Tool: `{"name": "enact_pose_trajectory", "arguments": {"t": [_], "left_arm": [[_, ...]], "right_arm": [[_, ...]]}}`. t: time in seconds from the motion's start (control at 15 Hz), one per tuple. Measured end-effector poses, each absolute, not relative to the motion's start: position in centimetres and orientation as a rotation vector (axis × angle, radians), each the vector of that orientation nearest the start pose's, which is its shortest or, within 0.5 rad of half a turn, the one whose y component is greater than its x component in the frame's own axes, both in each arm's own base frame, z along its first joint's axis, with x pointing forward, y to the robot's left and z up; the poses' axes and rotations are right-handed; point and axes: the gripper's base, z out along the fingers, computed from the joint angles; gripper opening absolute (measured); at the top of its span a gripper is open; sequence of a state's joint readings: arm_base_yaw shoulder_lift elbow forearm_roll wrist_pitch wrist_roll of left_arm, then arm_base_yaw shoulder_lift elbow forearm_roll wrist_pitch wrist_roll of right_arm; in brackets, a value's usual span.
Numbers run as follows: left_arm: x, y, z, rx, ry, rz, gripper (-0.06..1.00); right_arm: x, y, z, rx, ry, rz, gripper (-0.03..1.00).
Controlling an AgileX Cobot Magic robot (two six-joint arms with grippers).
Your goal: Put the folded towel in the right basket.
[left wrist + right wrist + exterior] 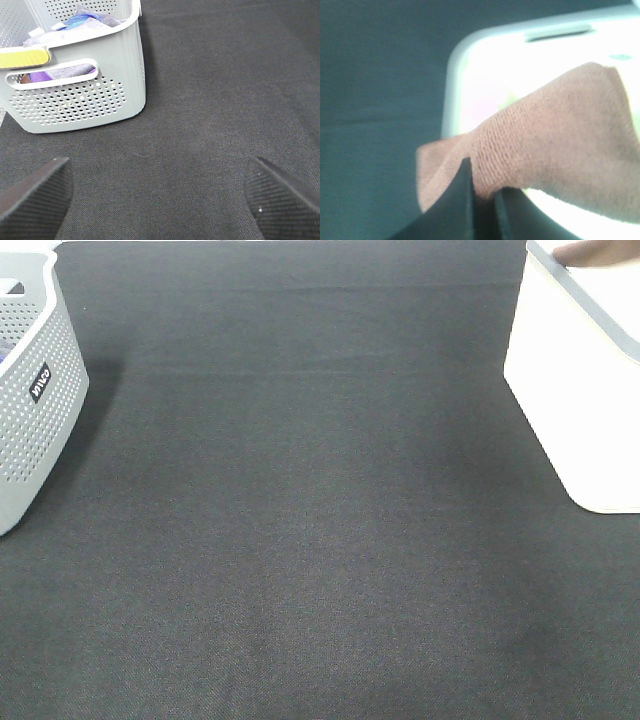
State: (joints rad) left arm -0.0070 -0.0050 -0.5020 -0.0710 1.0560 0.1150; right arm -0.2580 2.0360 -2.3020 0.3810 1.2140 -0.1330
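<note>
The folded towel (555, 135) is pinkish-brown terry cloth. My right gripper (482, 197) is shut on its edge and holds it over the rim and inside of the white right basket (485, 55). In the exterior high view the right basket (580, 390) stands at the right edge, and a sliver of the towel (598, 250) shows above its top rim; the right gripper itself is out of that view. My left gripper (160, 195) is open and empty above the dark mat, near the grey left basket (85, 95).
The grey perforated left basket (30, 390) stands at the left edge and holds blue and purple cloths (85, 17). A dark fabric mat (320, 540) covers the table between the two baskets.
</note>
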Motion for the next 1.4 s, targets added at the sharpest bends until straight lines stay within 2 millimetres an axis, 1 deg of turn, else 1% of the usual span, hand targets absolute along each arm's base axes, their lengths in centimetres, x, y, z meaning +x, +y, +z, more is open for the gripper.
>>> {"name": "enact_pose_trajectory", "arguments": {"t": [0.07,0.2,0.33,0.53,0.67,0.73,0.8,0.87,0.93,1.0,1.2,1.4], "left_arm": [[-0.6,-0.6,27.8,0.127,2.027,-0.017,0.88],[-0.6,-0.6,27.8,0.127,2.027,-0.017,0.88],[-0.6,-0.6,27.8,0.127,2.027,-0.017,0.88],[-0.6,-0.6,27.8,0.127,2.027,-0.017,0.88],[-0.6,-0.6,27.8,0.127,2.027,-0.017,0.88],[-0.6,-0.6,27.8,0.127,2.027,-0.017,0.88],[-0.6,-0.6,27.8,0.127,2.027,-0.017,0.88],[-0.6,-0.6,27.8,0.127,2.027,-0.017,0.88],[-0.6,-0.6,27.8,0.127,2.027,-0.017,0.88],[-0.6,-0.6,27.8,0.127,2.027,-0.017,0.88],[-0.6,-0.6,27.8,0.127,2.027,-0.017,0.88],[-0.6,-0.6,27.8,0.127,2.027,-0.017,0.88]], "right_arm": [[44.0,-9.4,38.7,0.184,2.413,0.243,0.03],[44.0,-10.0,37.0,0.214,2.481,0.177,0.04],[44.0,-10.1,35.3,0.227,2.539,0.176,0.12],[43.8,-10.0,33.4,0.243,2.608,0.193,0.36],[43.8,-10.0,33.2,0.246,2.614,0.195,0.61],[43.9,-9.7,33.3,0.237,2.614,0.195,0.72],[43.9,-9.7,33.3,0.237,2.614,0.195,0.72],[44.0,-7.6,33.8,0.169,2.614,0.190,0.76],[44.0,-7.6,33.8,0.169,2.614,0.190,0.76],[44.1,-5.9,34.2,0.120,2.611,0.189,0.76],[43.7,-0.2,35.7,-0.010,2.594,0.199,0.76],[42.7,4.0,36.5,-0.107,2.587,0.236,0.77]]}}
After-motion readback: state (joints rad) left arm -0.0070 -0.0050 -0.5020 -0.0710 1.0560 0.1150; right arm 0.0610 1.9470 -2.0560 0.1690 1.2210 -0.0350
